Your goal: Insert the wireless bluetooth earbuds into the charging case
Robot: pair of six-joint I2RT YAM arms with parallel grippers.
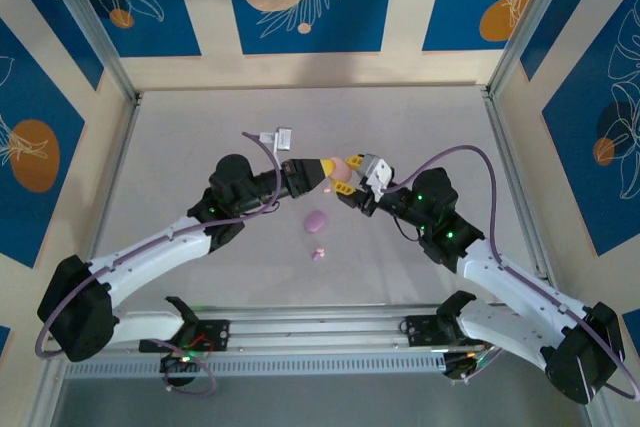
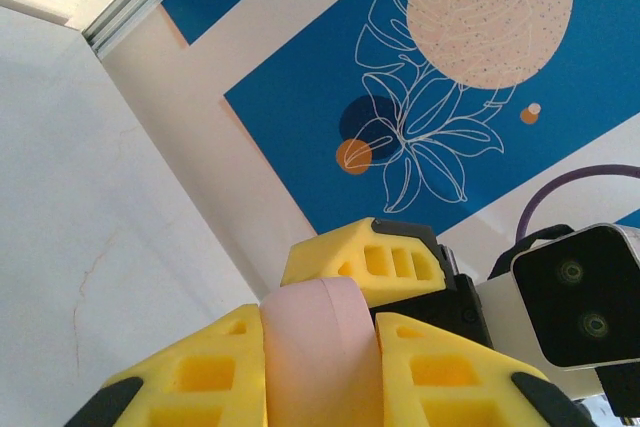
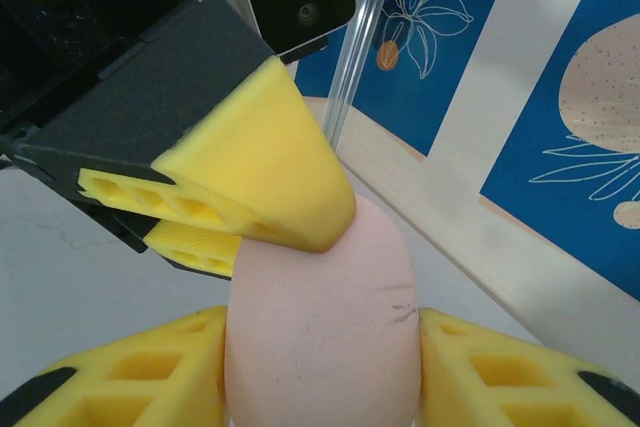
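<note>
A pink oval charging case (image 1: 340, 164) is held above the middle of the table, closed, with both grippers on it. My left gripper (image 1: 330, 171) is shut on it; in the left wrist view the case (image 2: 320, 357) sits between my yellow fingers (image 2: 200, 377). My right gripper (image 1: 349, 185) grips it from the other side; the case (image 3: 320, 327) fills the gap between its fingers (image 3: 510, 372). The left gripper's fingers (image 3: 250, 172) press on the case's top. Two tiny pink earbuds lie on the table below.
A purple oval case (image 1: 316, 220) lies on the table just behind one pink earbud. The white left wrist camera sits farther back by the left arm's cable. Metal frame posts (image 1: 95, 32) and walls bound the table.
</note>
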